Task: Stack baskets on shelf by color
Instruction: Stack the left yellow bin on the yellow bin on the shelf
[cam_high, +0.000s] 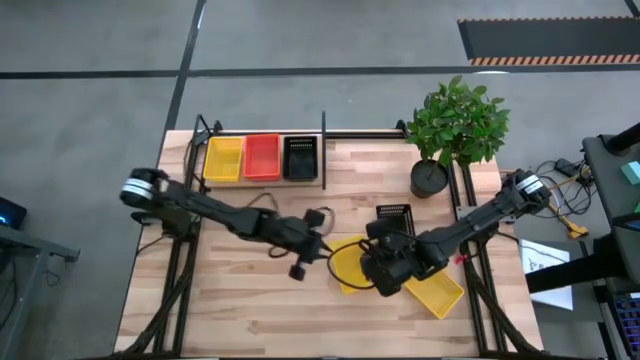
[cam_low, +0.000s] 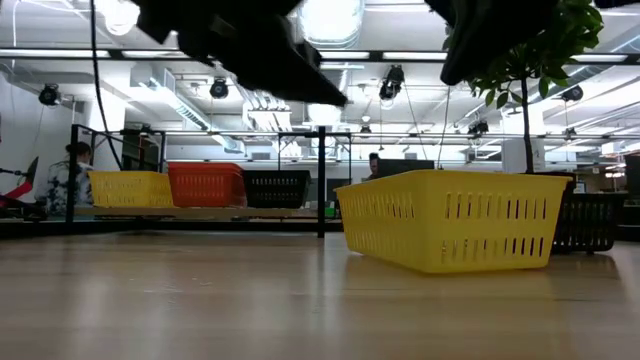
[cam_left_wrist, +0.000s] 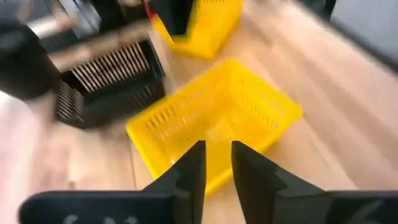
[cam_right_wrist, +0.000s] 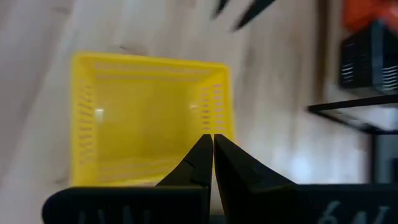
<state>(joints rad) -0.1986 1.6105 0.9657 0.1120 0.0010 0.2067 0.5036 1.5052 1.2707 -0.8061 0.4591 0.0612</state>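
On the shelf (cam_high: 330, 150) at the far left stand a yellow basket (cam_high: 223, 158), a red-orange one (cam_high: 262, 157) and a black one (cam_high: 300, 158), side by side. A loose yellow basket (cam_high: 348, 262) rests bottom-down on the table at mid-front. My left gripper (cam_left_wrist: 217, 163) hovers by its far-left rim, open by a narrow gap with nothing between the fingers. My right gripper (cam_right_wrist: 212, 142) hangs shut above the same basket (cam_right_wrist: 149, 118) from the right. A second yellow basket (cam_high: 438, 292) and a black basket (cam_high: 393, 215) stand on the table to the right.
A potted plant (cam_high: 430, 178) stands at the far right, close behind the loose black basket. The shelf's upright black post (cam_high: 323, 150) rises beside the shelved black basket. Bare slatted tabletop (cam_high: 240, 310) lies along the near edge and at the left.
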